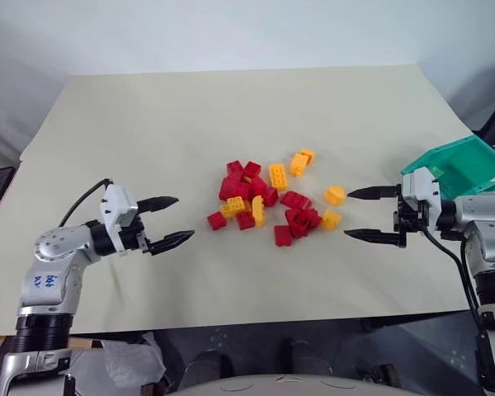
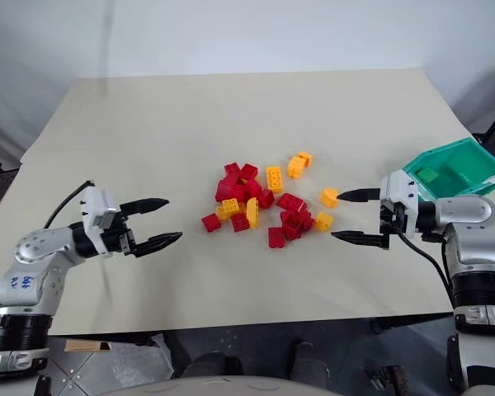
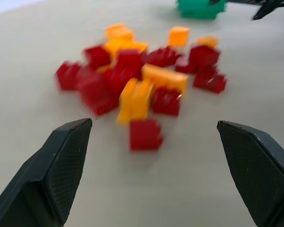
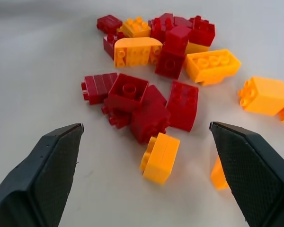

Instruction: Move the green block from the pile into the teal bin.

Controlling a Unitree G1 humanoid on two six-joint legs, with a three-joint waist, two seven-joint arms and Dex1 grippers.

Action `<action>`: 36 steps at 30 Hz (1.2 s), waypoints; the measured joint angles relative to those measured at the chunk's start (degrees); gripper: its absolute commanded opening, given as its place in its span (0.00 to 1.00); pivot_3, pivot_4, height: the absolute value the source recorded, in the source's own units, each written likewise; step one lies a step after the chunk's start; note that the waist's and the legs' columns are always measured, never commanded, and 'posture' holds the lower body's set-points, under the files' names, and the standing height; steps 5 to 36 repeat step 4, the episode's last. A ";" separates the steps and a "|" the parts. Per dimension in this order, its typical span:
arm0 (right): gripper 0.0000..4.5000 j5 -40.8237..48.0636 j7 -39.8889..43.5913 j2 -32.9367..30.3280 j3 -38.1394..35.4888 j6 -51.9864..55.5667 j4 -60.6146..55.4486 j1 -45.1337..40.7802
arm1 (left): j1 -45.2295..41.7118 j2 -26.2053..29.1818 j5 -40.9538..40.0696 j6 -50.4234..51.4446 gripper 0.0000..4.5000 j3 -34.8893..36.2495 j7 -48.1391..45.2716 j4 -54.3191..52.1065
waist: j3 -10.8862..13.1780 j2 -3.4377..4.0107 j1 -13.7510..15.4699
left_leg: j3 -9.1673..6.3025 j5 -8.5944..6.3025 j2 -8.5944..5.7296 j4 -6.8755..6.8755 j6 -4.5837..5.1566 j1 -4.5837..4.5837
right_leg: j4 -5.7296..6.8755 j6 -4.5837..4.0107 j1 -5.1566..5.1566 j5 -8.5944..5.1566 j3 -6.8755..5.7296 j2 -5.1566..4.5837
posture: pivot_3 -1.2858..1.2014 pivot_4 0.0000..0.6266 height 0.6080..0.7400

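Observation:
The pile (image 1: 264, 198) of red and yellow-orange studded bricks lies in the middle of the beige table (image 1: 231, 107). The teal bin (image 1: 462, 165) stands tilted at the table's right edge. Inside it lies the green block (image 2: 429, 175). My left gripper (image 1: 185, 217) hovers left of the pile, open and empty, pointing at the bricks (image 3: 142, 94). My right gripper (image 1: 347, 214) is right of the pile, just in front of the bin, also open and empty. It faces the nearest bricks (image 4: 151, 113). The left wrist view catches the bin (image 3: 201, 8) beyond the pile.
A few yellow bricks (image 1: 334, 195) lie loose at the pile's right side, close to my right fingertips. The table's front edge (image 1: 256, 318) runs just below both arms. A crumpled plastic bag (image 1: 128, 363) lies on the floor at the lower left.

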 measured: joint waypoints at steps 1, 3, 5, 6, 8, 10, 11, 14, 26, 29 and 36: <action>0.99 -0.13 0.07 0.05 0.01 -0.70 0.66 0.19 | 0.81 0.27 -0.06 0.12 1.00 0.59 0.34 -0.24 | 0.00 0.00 0.12 | -0.01 0.00 -0.01 0.00 0.00 -0.01 | 0.00 0.00 0.00 0.00 0.00 0.00 | 0.52 0.24 1.00; 0.99 -0.42 -0.06 0.14 0.01 -1.41 1.30 0.56 | 2.11 0.64 -0.31 0.17 1.00 1.99 0.91 -1.14 | 0.00 0.00 0.36 | -0.06 0.00 0.02 0.01 0.00 -0.02 | 0.01 0.00 0.01 0.00 -0.01 -0.02 | 0.52 0.24 1.00; 0.99 -0.50 -0.35 0.14 0.01 -1.82 1.35 0.86 | 2.37 0.93 -0.51 0.15 1.00 2.45 1.05 -1.30 | 0.00 0.00 0.41 | -0.06 0.00 0.02 0.02 0.00 -0.03 | 0.00 0.00 0.01 0.00 0.00 -0.03 | 0.52 0.24 1.00; 0.99 -0.50 -0.35 0.14 0.01 -1.82 1.35 0.86 | 2.37 0.93 -0.51 0.15 1.00 2.45 1.05 -1.30 | 0.00 0.00 0.41 | -0.06 0.00 0.02 0.02 0.00 -0.03 | 0.00 0.00 0.01 0.00 0.00 -0.03 | 0.52 0.24 1.00; 0.99 -0.50 -0.35 0.14 0.01 -1.82 1.35 0.86 | 2.37 0.93 -0.51 0.15 1.00 2.45 1.05 -1.30 | 0.00 0.00 0.41 | -0.06 0.00 0.02 0.02 0.00 -0.03 | 0.00 0.00 0.01 0.00 0.00 -0.03 | 0.52 0.24 1.00; 0.99 -0.50 -0.35 0.14 0.01 -1.82 1.35 0.86 | 2.37 0.93 -0.51 0.15 1.00 2.45 1.05 -1.30 | 0.00 0.00 0.41 | -0.06 0.00 0.02 0.02 0.00 -0.03 | 0.00 0.00 0.01 0.00 0.00 -0.03 | 0.52 0.24 1.00; 0.99 -0.50 -0.35 0.14 0.01 -1.82 1.35 0.86 | 2.37 0.93 -0.51 0.15 1.00 2.45 1.05 -1.30 | 0.00 0.00 0.41 | -0.06 0.00 0.02 0.02 0.00 -0.03 | 0.00 0.00 0.01 0.00 0.00 -0.03 | 0.52 0.24 1.00; 0.99 -0.50 -0.35 0.14 0.01 -1.82 1.35 0.86 | 2.37 0.93 -0.51 0.15 1.00 2.45 1.05 -1.30 | 0.00 0.00 0.41 | -0.06 0.00 0.02 0.02 0.00 -0.03 | 0.00 0.00 0.01 0.00 0.00 -0.03 | 0.52 0.24 1.00; 0.99 -0.50 -0.35 0.14 0.01 -1.82 1.35 0.86 | 2.37 0.93 -0.51 0.15 1.00 2.45 1.05 -1.30 | 0.00 0.00 0.41 | -0.06 0.00 0.02 0.02 0.00 -0.03 | 0.00 0.00 0.01 0.00 0.00 -0.03 | 0.52 0.24 1.00; 0.99 -0.50 -0.35 0.14 0.01 -1.82 1.35 0.86 | 2.37 0.93 -0.51 0.15 1.00 2.45 1.05 -1.30 | 0.00 0.00 0.41 | -0.06 0.00 0.02 0.02 0.00 -0.03 | 0.00 0.00 0.01 0.00 0.00 -0.03 | 0.52 0.24 1.00; 0.99 -0.50 -0.35 0.14 0.01 -1.82 1.35 0.86 | 2.37 0.93 -0.51 0.15 1.00 2.45 1.05 -1.30 | 0.00 0.00 0.41 | -0.06 0.00 0.02 0.02 0.00 -0.03 | 0.00 0.00 0.01 0.00 0.00 -0.03 | 0.52 0.24 1.00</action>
